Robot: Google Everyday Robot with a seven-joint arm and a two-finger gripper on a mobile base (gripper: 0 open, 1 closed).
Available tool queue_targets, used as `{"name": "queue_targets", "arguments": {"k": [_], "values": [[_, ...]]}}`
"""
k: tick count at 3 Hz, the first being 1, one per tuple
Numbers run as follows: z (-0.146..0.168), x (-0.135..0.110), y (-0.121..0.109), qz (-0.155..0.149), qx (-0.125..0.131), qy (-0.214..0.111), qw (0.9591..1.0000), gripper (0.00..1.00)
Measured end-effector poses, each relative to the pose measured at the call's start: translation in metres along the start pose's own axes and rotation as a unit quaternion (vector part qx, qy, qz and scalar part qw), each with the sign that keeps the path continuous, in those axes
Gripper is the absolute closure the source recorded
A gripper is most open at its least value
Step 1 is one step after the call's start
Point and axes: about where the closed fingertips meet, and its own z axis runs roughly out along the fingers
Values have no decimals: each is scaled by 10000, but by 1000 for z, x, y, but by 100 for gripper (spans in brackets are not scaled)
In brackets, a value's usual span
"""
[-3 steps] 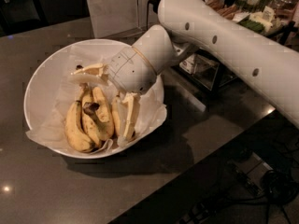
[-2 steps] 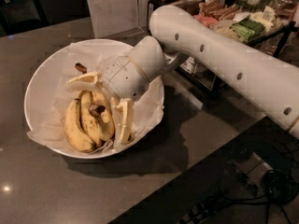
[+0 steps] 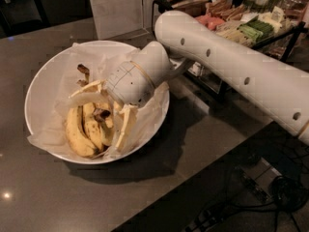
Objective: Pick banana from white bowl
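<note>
White glazed ceramic, the wide, shallow white bowl [image 3: 37, 83] sits on the dark grey table [image 3: 58, 197], and its far right rim is hidden behind the thick white robot arm [image 3: 231, 66], which enters from the right and is cut off at that edge. Crinkled white paper [image 3: 50, 138] lines the bowl and spills over its near-left rim. Yellow, brown-flecked bananas [image 3: 77, 134] lie in the lower half of the bowl, partly covered by the cream-coloured end effector [image 3: 105, 110]. It is unclenched, its fingers [image 3: 87, 87] spread wide over the fruit, one pointing left and one pointing down. Bare table surrounds the bowl at the left and front. A wire rack of coloured snack packets [image 3: 251, 28] stands behind the arm; none of its labels can be read.
</note>
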Motion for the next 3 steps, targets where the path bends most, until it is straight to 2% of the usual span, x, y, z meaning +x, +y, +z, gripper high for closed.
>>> {"name": "queue_targets", "arguments": {"k": [2, 3], "values": [[0, 0, 0, -1, 1, 0, 10000, 64], [-2, -9, 3, -110, 116, 13, 9999, 87]]}}
